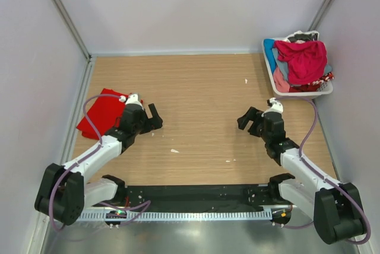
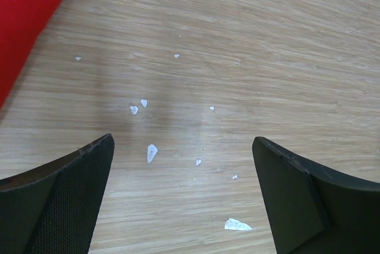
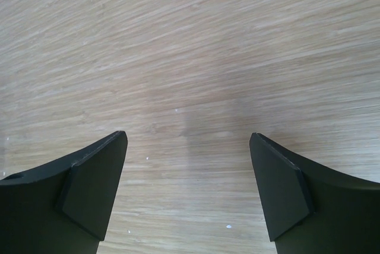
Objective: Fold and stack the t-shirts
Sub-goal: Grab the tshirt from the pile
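Note:
A scarlet red t-shirt (image 1: pixel 102 113) lies folded flat at the table's left edge; its corner also shows in the left wrist view (image 2: pixel 27 10). A raspberry-crimson t-shirt (image 1: pixel 304 59) is heaped on top of the clothes in a white basket (image 1: pixel 298 92) at the back right. My left gripper (image 1: pixel 153 117) is open and empty, just right of the folded red shirt, over bare wood (image 2: pixel 183 153). My right gripper (image 1: pixel 249 120) is open and empty, over bare wood (image 3: pixel 189 153), in front and to the left of the basket.
The basket also holds blue, pink and patterned cloth (image 1: pixel 277 64). Small white scraps (image 1: pixel 174 151) lie scattered on the wooden table (image 1: pixel 202 94). Grey walls close in the left, back and right sides. A black rail (image 1: pixel 196 194) runs along the near edge.

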You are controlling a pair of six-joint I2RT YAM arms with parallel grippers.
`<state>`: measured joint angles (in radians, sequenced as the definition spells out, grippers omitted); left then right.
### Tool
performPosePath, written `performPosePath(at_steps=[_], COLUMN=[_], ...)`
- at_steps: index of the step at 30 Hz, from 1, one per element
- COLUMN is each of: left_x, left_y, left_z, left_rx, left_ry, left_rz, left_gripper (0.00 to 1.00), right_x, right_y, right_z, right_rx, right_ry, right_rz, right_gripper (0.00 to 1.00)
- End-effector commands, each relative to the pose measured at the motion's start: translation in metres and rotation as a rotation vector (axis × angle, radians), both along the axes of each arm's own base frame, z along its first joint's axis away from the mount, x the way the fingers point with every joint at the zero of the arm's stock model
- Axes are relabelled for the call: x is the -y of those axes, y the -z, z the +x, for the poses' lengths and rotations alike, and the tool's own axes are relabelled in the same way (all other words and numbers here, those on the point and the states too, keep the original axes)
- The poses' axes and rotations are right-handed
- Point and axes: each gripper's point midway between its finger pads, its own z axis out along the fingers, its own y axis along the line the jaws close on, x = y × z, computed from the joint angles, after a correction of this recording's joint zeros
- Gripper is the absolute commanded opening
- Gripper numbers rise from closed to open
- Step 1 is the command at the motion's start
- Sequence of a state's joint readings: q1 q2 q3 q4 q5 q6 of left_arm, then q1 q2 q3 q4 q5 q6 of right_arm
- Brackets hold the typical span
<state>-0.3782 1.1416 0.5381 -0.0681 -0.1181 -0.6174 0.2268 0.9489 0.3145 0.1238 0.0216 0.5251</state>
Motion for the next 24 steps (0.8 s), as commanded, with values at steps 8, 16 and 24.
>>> performPosePath(at_steps=[8,16,24], left_x=[0.011,0.014,0.017], left_y=[-0.013,-0.011,-0.008], left_z=[0.001,0.001,0.003], left_rx=[0.055,0.048,0.032], left_ry=[0.064,0.075,0.077], left_rz=[-0.037,-0.043,-0.052], left_gripper=[1.0,1.0,1.0], right_x=[0.08,0.159,0.236], right_y=[-0.126,-0.158,-0.165], right_z=[0.095,0.184,0.241], right_rx=[0.028,0.039,-0.003], right_ry=[0.441,0.765,1.013], right_rz=[-0.189,-0.217,-0.324], right_gripper=[0.97,0.96,0.97])
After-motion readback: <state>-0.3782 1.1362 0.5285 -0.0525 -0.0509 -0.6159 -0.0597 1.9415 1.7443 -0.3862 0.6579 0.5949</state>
